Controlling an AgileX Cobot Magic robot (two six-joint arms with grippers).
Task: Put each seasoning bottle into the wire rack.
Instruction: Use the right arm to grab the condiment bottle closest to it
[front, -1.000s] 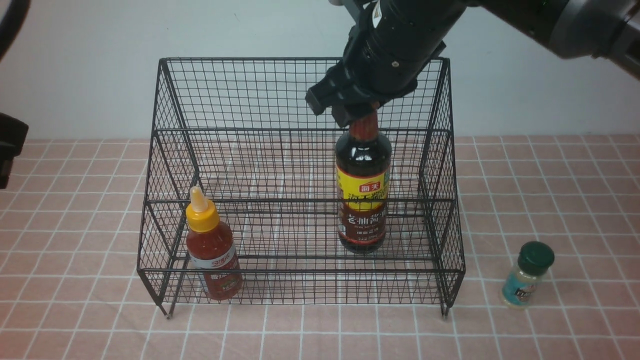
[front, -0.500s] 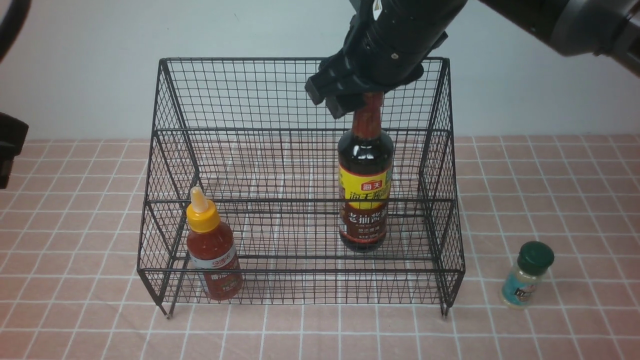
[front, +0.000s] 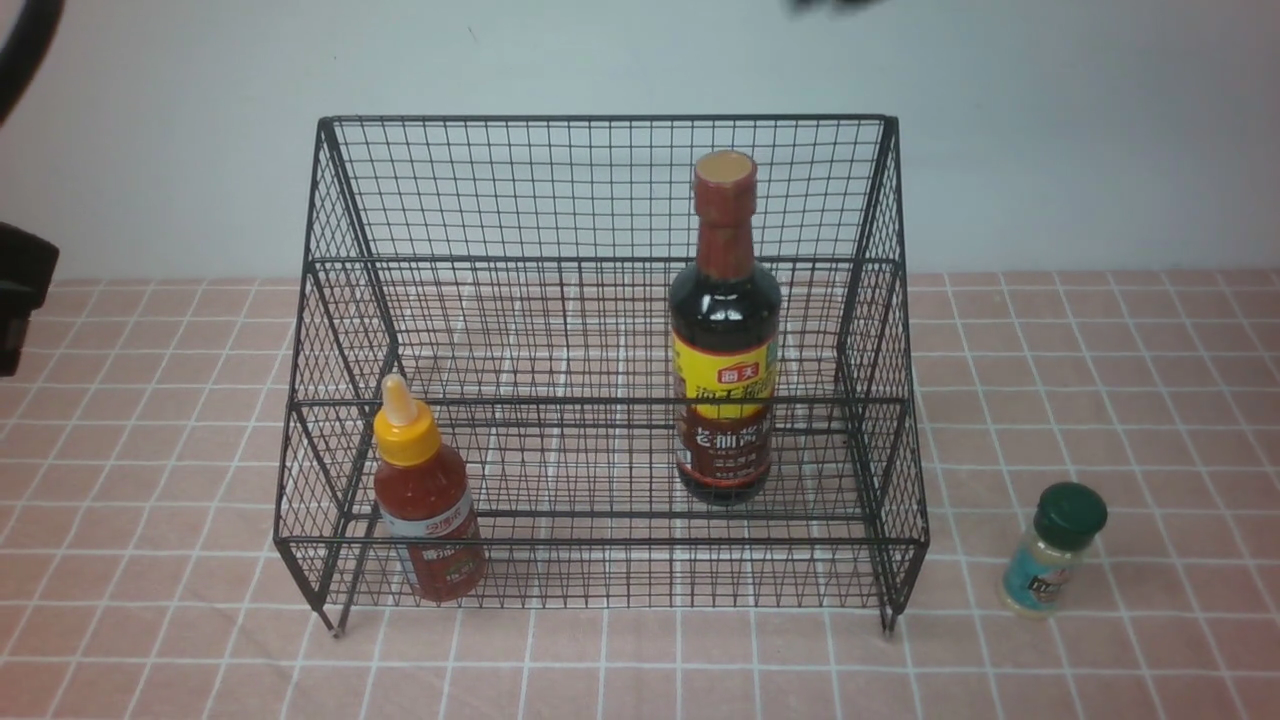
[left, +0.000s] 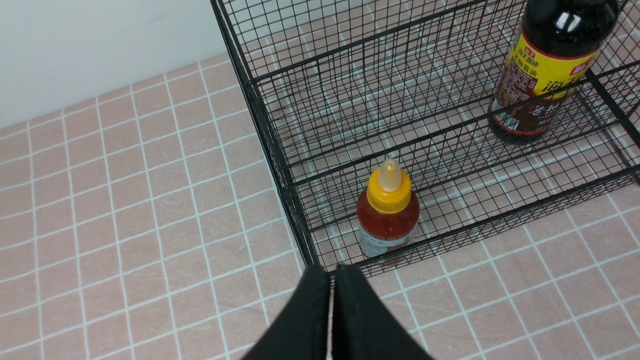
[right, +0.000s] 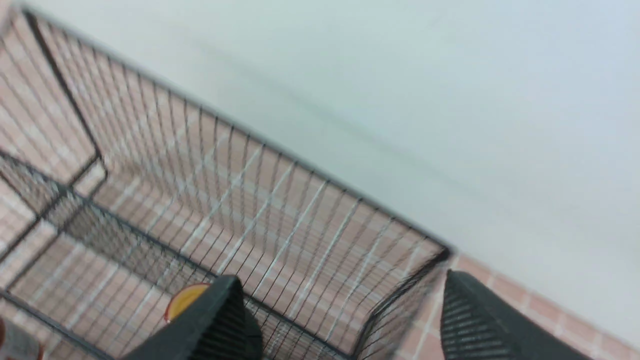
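Standing inside the black wire-mesh rack (front: 600, 190): red squeeze bottle with yellow nozzle (front: 428, 510) at 7 o'clock, tall dark soy bottle (front: 725, 340) toward 3 o'clock. Waiting outside at 4 o'clock: tiny clear green-capped jar (front: 1055, 550). Hovering spread wide, gripping nothing: right gripper (right: 342, 300). Staying pressed together, empty: left gripper (left: 332, 280).

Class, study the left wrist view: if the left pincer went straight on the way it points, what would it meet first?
Most likely the low front rail of the wire rack, right ahead of the shut left pincer. The red sauce bottle stands just behind that rail. Depth is unclear.
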